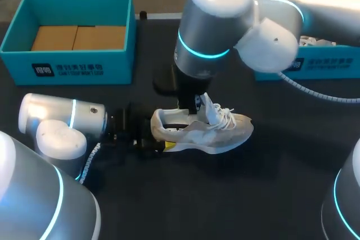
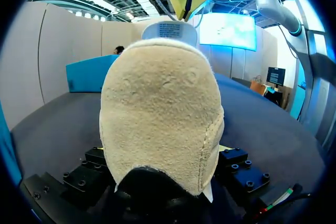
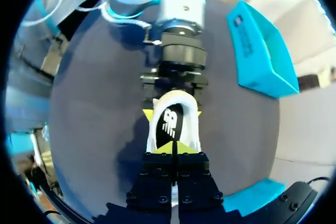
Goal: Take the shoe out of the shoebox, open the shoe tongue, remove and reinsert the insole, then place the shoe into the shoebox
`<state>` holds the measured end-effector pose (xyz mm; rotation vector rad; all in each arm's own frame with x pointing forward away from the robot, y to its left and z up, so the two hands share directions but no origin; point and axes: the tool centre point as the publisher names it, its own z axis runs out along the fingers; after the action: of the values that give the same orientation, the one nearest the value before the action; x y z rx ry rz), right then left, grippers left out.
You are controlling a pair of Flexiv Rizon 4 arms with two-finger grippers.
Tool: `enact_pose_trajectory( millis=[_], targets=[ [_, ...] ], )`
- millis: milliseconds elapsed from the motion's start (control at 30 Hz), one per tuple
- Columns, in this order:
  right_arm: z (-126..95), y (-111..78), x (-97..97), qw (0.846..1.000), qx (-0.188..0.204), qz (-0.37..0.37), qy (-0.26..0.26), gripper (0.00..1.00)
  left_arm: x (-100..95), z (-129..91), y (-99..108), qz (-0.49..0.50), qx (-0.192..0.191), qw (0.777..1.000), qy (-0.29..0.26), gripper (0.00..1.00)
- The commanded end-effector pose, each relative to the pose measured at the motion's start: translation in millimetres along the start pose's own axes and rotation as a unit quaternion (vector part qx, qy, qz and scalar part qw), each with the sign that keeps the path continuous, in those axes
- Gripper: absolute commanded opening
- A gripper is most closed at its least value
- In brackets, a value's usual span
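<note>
A beige and white shoe [image 1: 216, 132] stands upright on the dark table, toe to the right. My left gripper [image 1: 160, 143] comes in low from the left, its fingers on both sides of the heel [image 2: 163, 114], which blocks most of the left wrist view. My right gripper [image 3: 173, 149] hangs down over the shoe's opening. Its yellow tips are pressed together on the top edge of the white tongue [image 2: 169, 30]. The dark insole [image 3: 170, 121] shows inside the shoe. In the right wrist view my left gripper [image 3: 173, 113] flanks the heel.
A teal box [image 1: 73, 63] holding brown cardboard sits at the back left. A second teal box [image 1: 329, 63] with something white inside stands at the back right, partly behind my right arm. Bare dark tabletop [image 1: 236, 195] lies in front of the shoe.
</note>
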<state>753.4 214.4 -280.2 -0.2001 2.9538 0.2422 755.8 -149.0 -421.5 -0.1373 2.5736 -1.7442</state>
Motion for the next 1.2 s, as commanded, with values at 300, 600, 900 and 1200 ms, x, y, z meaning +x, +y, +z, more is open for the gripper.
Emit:
enact_pose_trajectory(
  millis=[300, 600, 900, 1200],
  targets=[
    [1, -0.8, -4.2, 1.000, -0.001, -0.001, 0.020, 0.00, -1.5, 2, 0, 0.000, -0.001, 1.000, 0.000, 0.00],
    [39, 0.0, -8.8, 1.000, -0.007, 0.009, 0.023, 0.00, -1.5, 2, 0, 0.000, -0.001, 1.000, 0.000, 0.00],
    [73, -10.9, -6.7, 1.000, 0.021, -0.007, 0.021, 0.00, -1.5, 2, 0, 0.000, -0.001, 1.000, 0.000, 0.00],
    [94, -20.8, -1.9, 0.998, 0.044, -0.021, 0.030, 0.00, -1.5, 2, 0, 0.000, -0.001, 1.000, 0.000, 0.00]
  ],
)
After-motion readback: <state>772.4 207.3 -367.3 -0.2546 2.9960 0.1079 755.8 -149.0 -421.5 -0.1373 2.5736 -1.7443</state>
